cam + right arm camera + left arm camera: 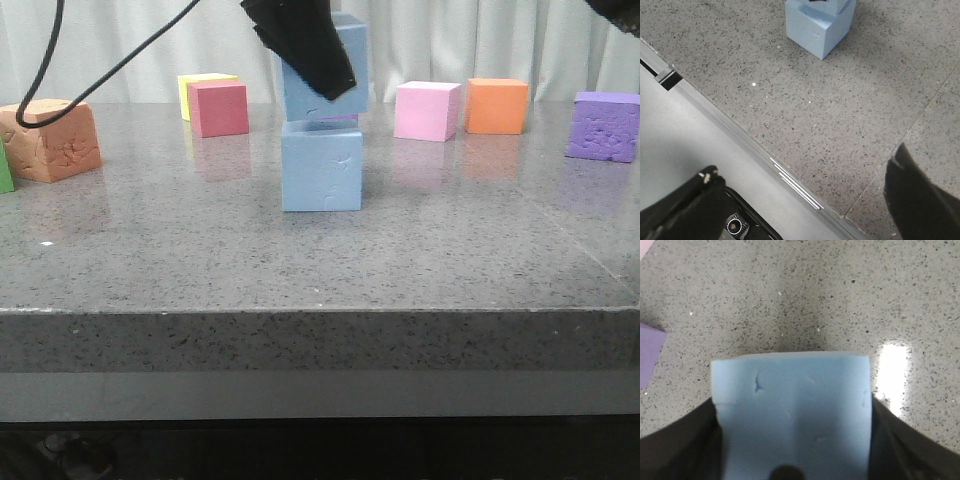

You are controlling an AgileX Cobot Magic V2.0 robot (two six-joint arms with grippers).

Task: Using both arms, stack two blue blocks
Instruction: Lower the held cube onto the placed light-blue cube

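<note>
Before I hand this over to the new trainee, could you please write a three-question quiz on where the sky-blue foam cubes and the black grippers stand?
1. True or false: the left gripper is clamped on the upper sky-blue foam cube.
2. What lies directly under that cube? A) pink cube B) lower sky-blue foam cube C) bare table
3. Fill in: the right gripper holds ____.

Key: 1 true; 2 B; 3 nothing, its jaws are spread wide over the grey speckled stone table.
</note>
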